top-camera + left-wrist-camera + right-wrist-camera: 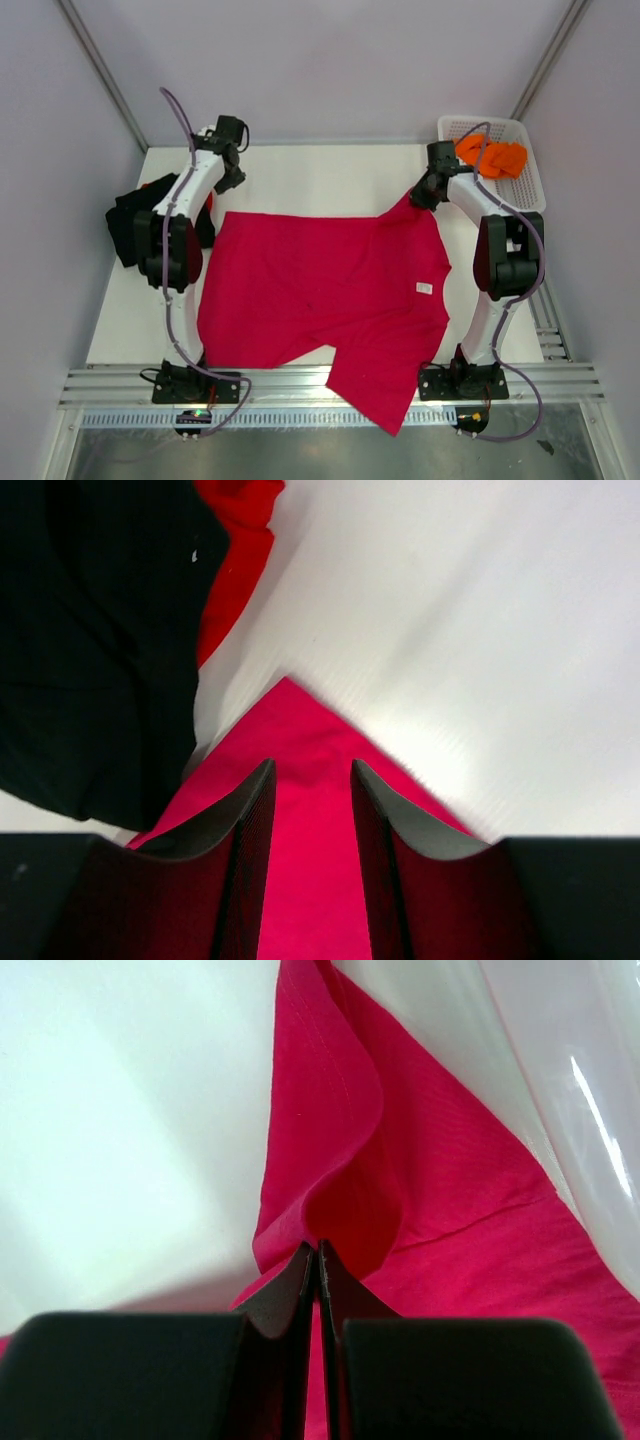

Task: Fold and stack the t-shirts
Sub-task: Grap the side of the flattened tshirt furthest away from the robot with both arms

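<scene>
White table (300, 170) under crimson t-shirt (320, 290)

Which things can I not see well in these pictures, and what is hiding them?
- Black t-shirt: top view, left arm covers part; left wrist view, frame edge cuts it.
- Red t-shirt: left wrist view, mostly under the black one.
- White label on the crimson t-shirt: top view, too small to read.
- Orange t-shirt: top view, a cable crosses it; count unclear.
</scene>
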`<state>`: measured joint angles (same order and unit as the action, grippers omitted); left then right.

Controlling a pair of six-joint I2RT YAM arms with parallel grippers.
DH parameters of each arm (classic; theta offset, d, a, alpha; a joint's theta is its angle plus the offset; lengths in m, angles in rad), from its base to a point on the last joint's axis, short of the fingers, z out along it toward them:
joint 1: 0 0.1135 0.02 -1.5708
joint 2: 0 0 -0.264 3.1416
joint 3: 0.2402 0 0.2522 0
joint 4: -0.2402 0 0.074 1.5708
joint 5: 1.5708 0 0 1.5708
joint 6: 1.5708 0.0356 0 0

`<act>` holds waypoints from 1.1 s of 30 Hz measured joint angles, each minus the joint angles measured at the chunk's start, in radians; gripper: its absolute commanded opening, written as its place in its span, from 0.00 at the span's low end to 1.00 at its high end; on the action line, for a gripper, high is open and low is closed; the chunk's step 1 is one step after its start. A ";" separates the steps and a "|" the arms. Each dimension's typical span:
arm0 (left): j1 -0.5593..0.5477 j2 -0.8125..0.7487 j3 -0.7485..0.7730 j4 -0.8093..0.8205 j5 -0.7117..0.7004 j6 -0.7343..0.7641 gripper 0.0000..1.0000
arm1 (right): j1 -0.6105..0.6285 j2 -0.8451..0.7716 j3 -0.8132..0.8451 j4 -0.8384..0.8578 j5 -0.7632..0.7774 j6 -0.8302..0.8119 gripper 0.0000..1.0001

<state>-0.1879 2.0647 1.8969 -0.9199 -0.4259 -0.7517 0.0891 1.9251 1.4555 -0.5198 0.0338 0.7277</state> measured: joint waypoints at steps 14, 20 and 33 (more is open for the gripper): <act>0.029 0.214 0.165 -0.081 0.026 -0.030 0.38 | -0.011 0.000 0.036 -0.043 0.002 -0.016 0.06; 0.031 0.245 0.171 -0.148 0.026 -0.080 0.38 | -0.011 0.000 0.045 -0.043 0.002 -0.016 0.06; 0.031 0.246 0.082 -0.141 0.064 -0.351 0.41 | -0.013 0.006 0.045 -0.042 -0.011 -0.015 0.07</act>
<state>-0.1566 2.3104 1.9793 -1.0611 -0.3622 -1.1030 0.0761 1.9316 1.5005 -0.5613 0.0231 0.7124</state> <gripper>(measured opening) 0.403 0.068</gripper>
